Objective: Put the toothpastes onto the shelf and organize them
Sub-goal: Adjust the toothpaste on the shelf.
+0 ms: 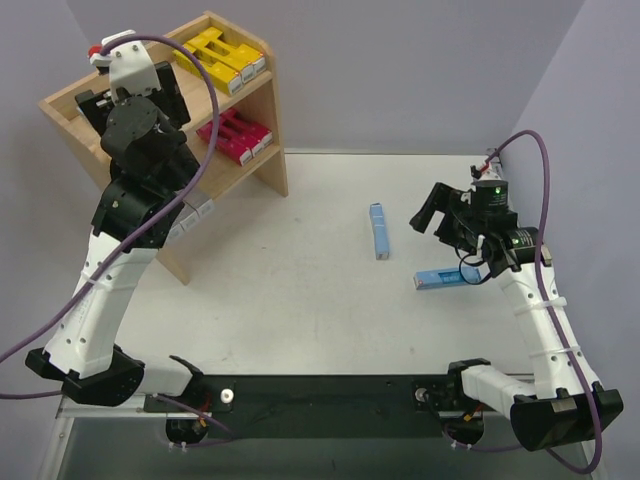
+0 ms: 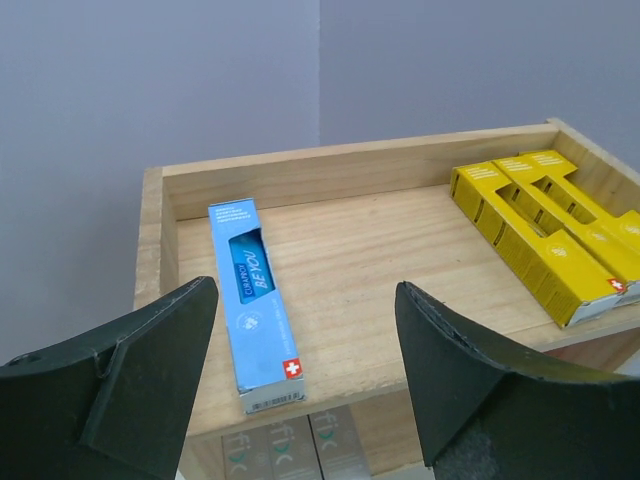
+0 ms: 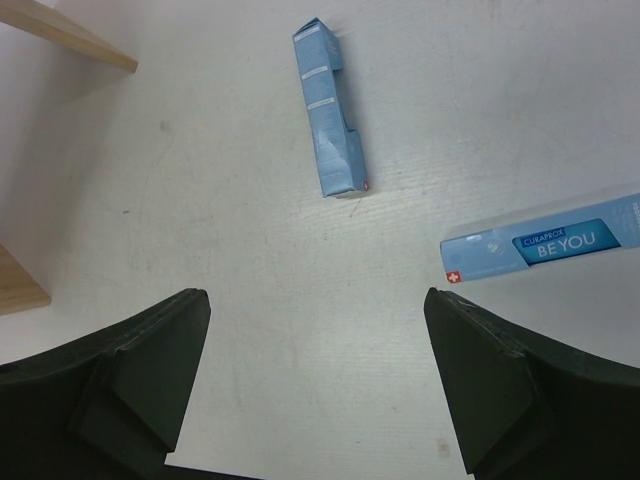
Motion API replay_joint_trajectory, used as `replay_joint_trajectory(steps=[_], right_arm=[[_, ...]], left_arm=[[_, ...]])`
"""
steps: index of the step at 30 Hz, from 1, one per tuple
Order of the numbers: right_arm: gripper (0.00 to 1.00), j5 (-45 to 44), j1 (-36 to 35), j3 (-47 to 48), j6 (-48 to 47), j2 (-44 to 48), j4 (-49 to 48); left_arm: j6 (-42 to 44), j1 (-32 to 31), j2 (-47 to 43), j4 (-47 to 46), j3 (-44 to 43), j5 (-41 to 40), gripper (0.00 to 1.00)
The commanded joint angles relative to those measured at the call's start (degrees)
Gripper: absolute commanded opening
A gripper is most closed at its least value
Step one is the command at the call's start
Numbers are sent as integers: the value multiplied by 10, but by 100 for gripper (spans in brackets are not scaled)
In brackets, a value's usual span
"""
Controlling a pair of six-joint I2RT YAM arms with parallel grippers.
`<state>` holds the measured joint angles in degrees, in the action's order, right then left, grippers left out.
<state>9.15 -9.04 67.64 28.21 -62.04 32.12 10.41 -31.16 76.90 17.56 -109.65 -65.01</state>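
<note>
Top tier of the shelf: the left gripper hung with its jaws spread wide and nothing between them, just in front of a light blue carton lying at the tier's left end, its near end at the front lip. Three yellow cartons lay side by side at the right end. The magenta cartons sat on the lower tier, with the silver-grey cartons under the blue one.

Across the table, the right gripper hovered, jaws equally wide and empty, above the last two blue cartons. One blue carton lay ahead of it, pointing away. The other lay crosswise, just off its right finger.

The placing looked done, with two cartons left to fetch. To finish cleanly, the left arm would do best to back straight out, keeping its fingers off the blue carton, which sat a little askew and close to the edge. The right arm's better choice seemed the crosswise carton. It should turn the wrist to pinch across the narrow sides at mid-length, so the box hangs level. Both should then go down beside the first, parallel, as the yellow ones lay.
</note>
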Motion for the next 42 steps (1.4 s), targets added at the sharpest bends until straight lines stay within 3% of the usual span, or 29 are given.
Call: replay_joint_trajectory(steps=[1, 9, 17, 22, 31, 42], right_arm=[[94, 6, -1, -8, -9, 10, 3], [93, 10, -1, -18, -12, 11, 3], [92, 21, -1, -21, -13, 3, 3], [92, 23, -1, -19, -14, -2, 3], [91, 27, -1, -22, -15, -3, 3], [91, 35, -1, -22, -13, -5, 3]], left_arm=[[-21, 0, 42, 50, -47, 30, 84], [-72, 35, 107, 92, -83, 83, 84], [-81, 92, 155, 60, -87, 83, 84], [-146, 117, 146, 42, -27, 97, 84], [-176, 142, 104, 8, 82, 77, 84], [-124, 167, 81, -51, 131, 24, 84]])
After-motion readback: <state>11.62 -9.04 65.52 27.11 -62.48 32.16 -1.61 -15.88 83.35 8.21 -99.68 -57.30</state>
